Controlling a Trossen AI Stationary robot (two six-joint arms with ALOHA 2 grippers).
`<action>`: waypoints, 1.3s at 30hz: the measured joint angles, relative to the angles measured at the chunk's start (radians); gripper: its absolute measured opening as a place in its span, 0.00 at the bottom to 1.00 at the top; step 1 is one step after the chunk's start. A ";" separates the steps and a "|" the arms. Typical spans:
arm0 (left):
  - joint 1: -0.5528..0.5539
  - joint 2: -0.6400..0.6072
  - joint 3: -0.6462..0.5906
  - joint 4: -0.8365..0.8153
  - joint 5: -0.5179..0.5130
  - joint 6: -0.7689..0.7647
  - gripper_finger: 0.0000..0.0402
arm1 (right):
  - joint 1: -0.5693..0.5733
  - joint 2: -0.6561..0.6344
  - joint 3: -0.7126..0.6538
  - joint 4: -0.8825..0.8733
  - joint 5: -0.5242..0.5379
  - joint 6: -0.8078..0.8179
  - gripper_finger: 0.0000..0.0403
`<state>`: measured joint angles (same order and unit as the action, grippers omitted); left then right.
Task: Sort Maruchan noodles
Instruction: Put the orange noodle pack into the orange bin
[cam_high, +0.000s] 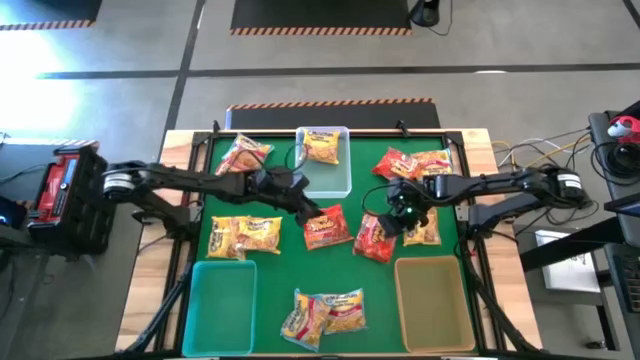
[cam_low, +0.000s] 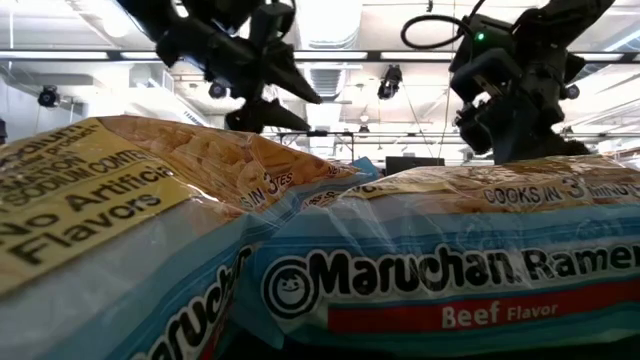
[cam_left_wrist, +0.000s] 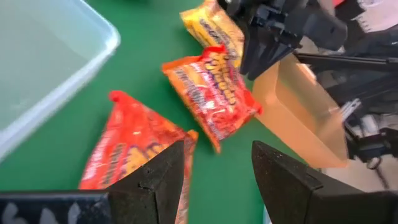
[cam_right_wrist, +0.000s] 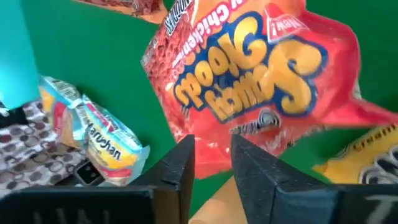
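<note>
Lying mid-bench: red packet (cam_high: 375, 238), just beside right gripper (cam_high: 402, 212) | right jaws parted narrowly, packet edge at the tips, grip unclear | left gripper (cam_high: 305, 207) spread, empty, over second red packet (cam_high: 327, 227) | tan bin (cam_high: 434, 300) at near-right corner

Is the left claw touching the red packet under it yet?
Cannot tell. In the left wrist view the open left claw overlaps the red packet, but neither contact nor gap shows plainly.

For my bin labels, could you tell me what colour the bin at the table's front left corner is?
Teal; the front-left bin shows best in the high view.
</note>
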<state>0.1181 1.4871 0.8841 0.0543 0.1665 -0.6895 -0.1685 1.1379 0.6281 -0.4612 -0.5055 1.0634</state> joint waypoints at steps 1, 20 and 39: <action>-0.009 0.021 0.001 0.026 0.000 -0.013 0.42 | 0.001 -0.009 0.000 -0.007 0.003 0.012 0.26; -0.132 0.433 0.259 0.189 -0.027 -0.108 0.42 | 0.082 -0.030 -0.018 -0.062 0.116 0.012 0.28; -0.153 0.646 0.479 0.033 -0.061 -0.117 0.34 | 0.101 -0.179 -0.056 -0.154 0.220 0.020 0.28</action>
<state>-0.0349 2.1334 1.3628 0.0872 0.1052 -0.8063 -0.0673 0.9594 0.5720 -0.6153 -0.2851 1.0838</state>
